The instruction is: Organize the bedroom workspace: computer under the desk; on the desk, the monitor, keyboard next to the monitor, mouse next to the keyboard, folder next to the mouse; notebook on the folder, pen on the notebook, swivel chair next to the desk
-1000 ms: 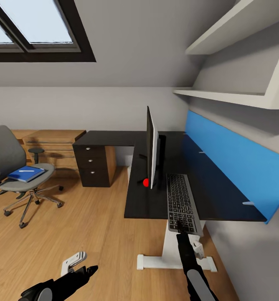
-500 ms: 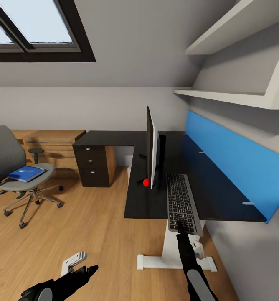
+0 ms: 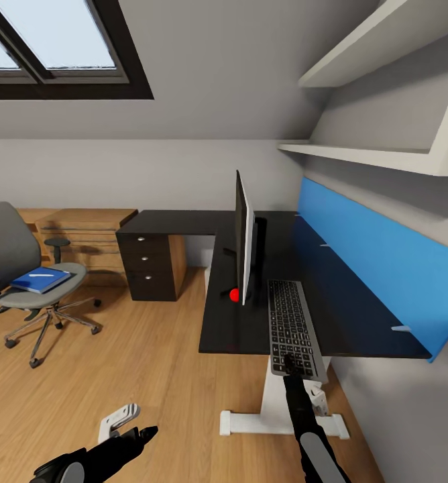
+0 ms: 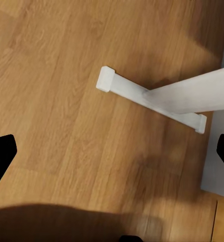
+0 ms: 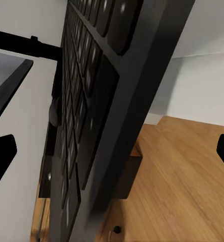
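Observation:
The dark keyboard (image 3: 290, 326) lies on the black desk (image 3: 237, 329) beside the edge-on monitor (image 3: 243, 243), its near end overhanging the desk edge. My right gripper (image 3: 289, 363) is at that near end, open. In the right wrist view the keyboard (image 5: 91, 126) stands close up between the spread fingers (image 5: 2, 155). A red mouse (image 3: 235, 294) sits at the monitor's foot. The grey swivel chair (image 3: 13, 258) stands far left, with a blue folder or notebook (image 3: 39, 280) and a white pen (image 3: 41, 274) on its seat. My left gripper (image 3: 147, 431) hangs open over the floor.
The desk's white leg and foot (image 3: 277, 410) stand just ahead of me, and the foot (image 4: 142, 96) appears under my left gripper (image 4: 112, 151). A small white part sits on my left arm by the gripper. Dark drawers (image 3: 147, 261) and a wooden dresser (image 3: 83, 231) line the back wall.
The whole picture has shifted very slightly, so the camera moved a little. Neither arm nor the keyboard has visibly moved.

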### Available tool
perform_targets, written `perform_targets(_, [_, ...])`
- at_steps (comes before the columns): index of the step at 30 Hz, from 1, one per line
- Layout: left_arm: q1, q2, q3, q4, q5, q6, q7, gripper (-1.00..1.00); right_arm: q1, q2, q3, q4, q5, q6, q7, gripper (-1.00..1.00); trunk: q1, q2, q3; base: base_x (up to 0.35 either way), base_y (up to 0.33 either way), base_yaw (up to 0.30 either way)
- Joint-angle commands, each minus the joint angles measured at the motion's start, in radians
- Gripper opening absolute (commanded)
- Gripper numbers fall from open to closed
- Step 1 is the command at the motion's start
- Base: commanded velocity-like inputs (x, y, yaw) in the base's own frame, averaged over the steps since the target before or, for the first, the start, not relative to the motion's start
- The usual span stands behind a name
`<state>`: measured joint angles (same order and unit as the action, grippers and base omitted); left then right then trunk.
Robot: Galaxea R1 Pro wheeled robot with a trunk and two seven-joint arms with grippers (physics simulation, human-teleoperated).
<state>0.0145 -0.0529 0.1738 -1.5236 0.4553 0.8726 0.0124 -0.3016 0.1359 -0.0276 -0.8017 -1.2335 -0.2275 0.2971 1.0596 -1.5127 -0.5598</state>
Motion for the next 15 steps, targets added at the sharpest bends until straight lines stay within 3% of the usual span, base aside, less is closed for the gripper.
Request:
perform_targets(1, [0.0, -0.001, 0.002, -0.001, 0.005, 0.005, 0.001, 1.0, -0.001, 0.001, -0.002, 0.001, -0.011, 0.0, 0.008, 1.0, 0.0, 0.0, -0.001, 0.002, 0.0, 0.0])
perform_targets(15, [0.0, -0.001, 0.002, 0.0, 0.005, 0.005, 0.001, 1.0, -0.001, 0.001, -0.002, 0.001, -0.008, 0.001, 0.007, 1.0, 0.0, 0.0, -0.001, 0.0, 0.0, 0.0])
